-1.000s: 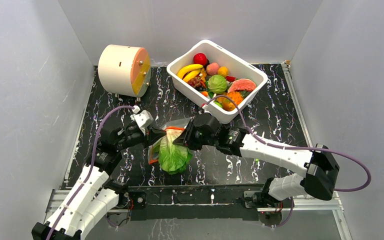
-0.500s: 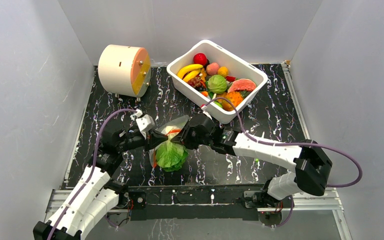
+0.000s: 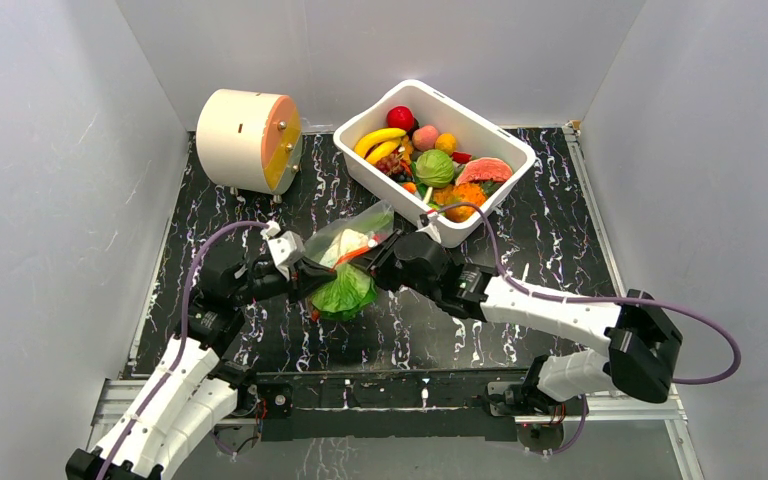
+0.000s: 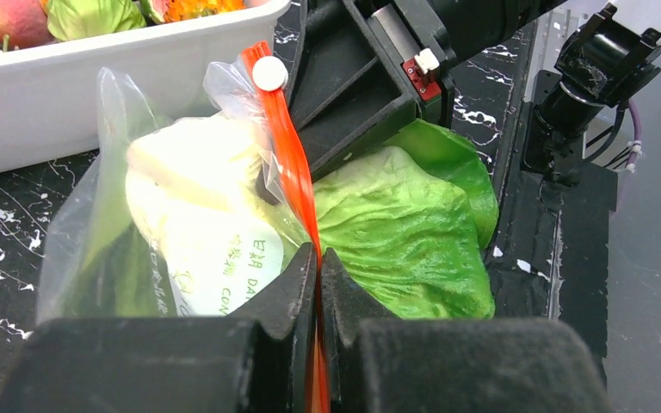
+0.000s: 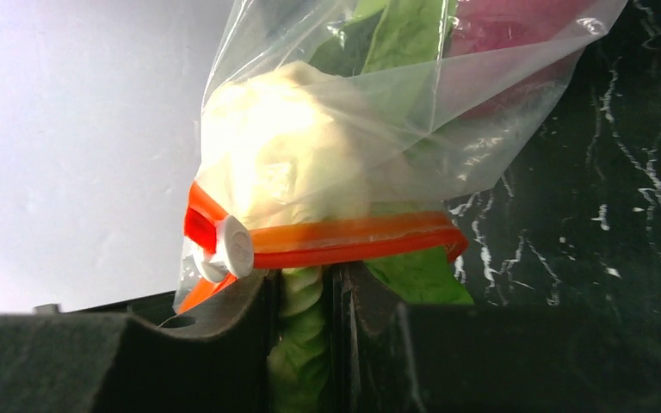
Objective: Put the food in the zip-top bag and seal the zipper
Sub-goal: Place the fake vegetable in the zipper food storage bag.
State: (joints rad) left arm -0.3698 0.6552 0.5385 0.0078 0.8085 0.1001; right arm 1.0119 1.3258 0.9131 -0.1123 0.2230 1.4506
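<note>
The clear zip-top bag (image 3: 352,238) hangs between my two grippers, with pale and green food inside it. A leafy green lettuce (image 3: 345,292) sticks out below the bag's mouth. My left gripper (image 4: 318,258) is shut on the orange-red zipper (image 4: 291,163), a white slider (image 4: 269,73) at the strip's far end. My right gripper (image 5: 303,280) is shut on the lettuce stem (image 5: 301,301) just under the zipper (image 5: 353,241). In the top view the left gripper (image 3: 310,278) and right gripper (image 3: 378,265) face each other across the bag.
The white tub (image 3: 500,195) behind the bag holds a banana (image 3: 380,138), a red ball (image 3: 400,117), a watermelon slice (image 3: 485,170) and other pieces. A cream cylinder (image 3: 245,140) with an orange face stands at the back left. Grey walls enclose the black marbled mat.
My right gripper has carried the bag and lettuce slightly back, toward the tub. The bag's body now leans up against the tub's near wall. Both grips are unchanged.
</note>
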